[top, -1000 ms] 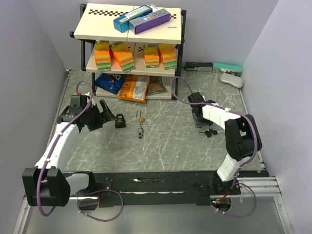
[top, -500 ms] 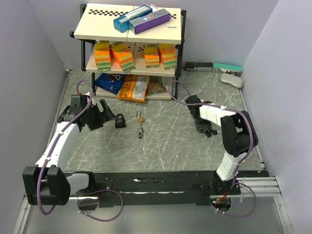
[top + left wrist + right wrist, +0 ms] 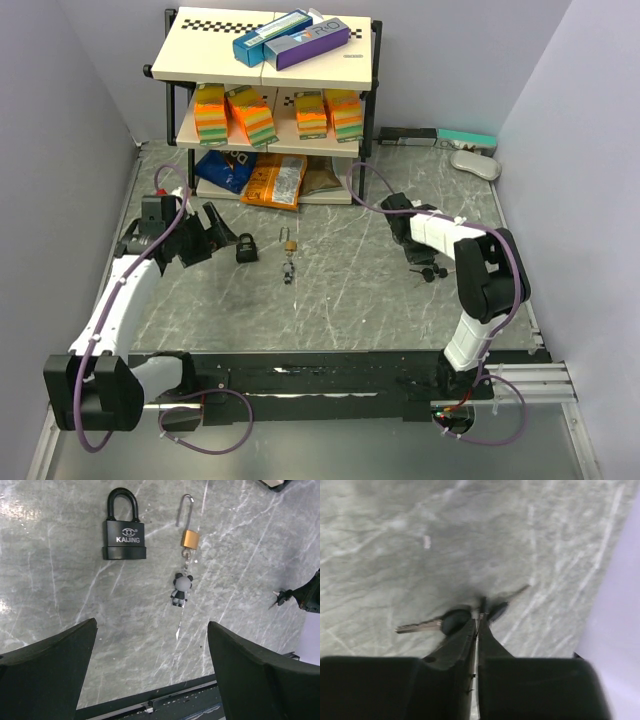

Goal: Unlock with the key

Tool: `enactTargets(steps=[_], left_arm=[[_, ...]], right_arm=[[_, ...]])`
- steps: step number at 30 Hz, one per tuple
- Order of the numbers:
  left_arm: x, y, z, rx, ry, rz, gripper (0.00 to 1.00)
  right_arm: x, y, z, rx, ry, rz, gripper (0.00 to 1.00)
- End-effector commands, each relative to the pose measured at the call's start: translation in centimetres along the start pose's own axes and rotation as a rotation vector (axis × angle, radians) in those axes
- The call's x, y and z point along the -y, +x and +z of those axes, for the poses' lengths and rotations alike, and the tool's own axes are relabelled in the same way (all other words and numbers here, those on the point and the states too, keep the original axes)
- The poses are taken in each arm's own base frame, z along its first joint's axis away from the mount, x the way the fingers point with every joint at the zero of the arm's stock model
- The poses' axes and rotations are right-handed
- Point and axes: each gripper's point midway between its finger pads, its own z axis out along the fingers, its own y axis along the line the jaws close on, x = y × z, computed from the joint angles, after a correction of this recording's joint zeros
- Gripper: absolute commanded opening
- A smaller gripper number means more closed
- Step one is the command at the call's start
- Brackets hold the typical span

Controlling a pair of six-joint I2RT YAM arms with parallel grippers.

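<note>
— Since the right wrist view was blurred, how much of the black-headed silver keys (image 3: 455,621) could you read?
— Two dark heads, one blade pointing left, another up-right. They lay on the grey marbled tabletop (image 3: 380,540). Whatever joined them was too smeared to resolve. The gripper housing blocked the whole lower part of the view.
— Right gripper (image 3: 479,617)?
— Jaws were closed to a sliver, tips down between the two heads. Couldn't tell if they pinched anything. From the top camera the keys were a dark speck just beside that gripper, right side of the table, well apart from the locks.
— Left gripper (image 3: 151,625)?
— Jaws were wide apart over bare tabletop, hovering near the locks. Both fingers (image 3: 50,670) were cut off by the frame's bottom edge.
— Locks?
— One black block padlock with white lettering (image 3: 124,539), shackle seated, lay flat. Just beside it was a small brass padlock with a long thin shackle (image 3: 190,538). Its free leg seemed to end outside the body, not certain. A grey-and-black panda charm (image 3: 181,589) hung off it by a short chain, with a thin silvery strip below, unidentifiable.
— Right edge of that view?
— Dark shape, cropped, unreadable.
</note>
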Motion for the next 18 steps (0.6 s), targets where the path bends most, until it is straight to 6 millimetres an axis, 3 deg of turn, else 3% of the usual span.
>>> enactTargets(steps=[1, 10, 12, 18], left_arm=[[1.1, -0.2, -1.2, 0.032, 0.060, 0.031, 0.96], [4.4, -0.6, -2.1, 0.078, 0.173, 0.072, 0.99], [6.0, -0.4, -2.2, 0.080, 0.209, 0.106, 0.99], [11.8, 0.7, -2.9, 0.077, 0.384, 0.192, 0.98]], right_arm=[[0.8, -1.5, -2.5, 0.050, -0.016, 0.037, 0.00], [1.3, -4.7, -8.9, 0.182, -0.166, 0.124, 0.00], [1.7, -5.6, -10.7, 0.230, -0.216, 0.144, 0.00], [-0.6, -7.2, -17.5, 0.390, -0.562, 0.115, 0.00]])
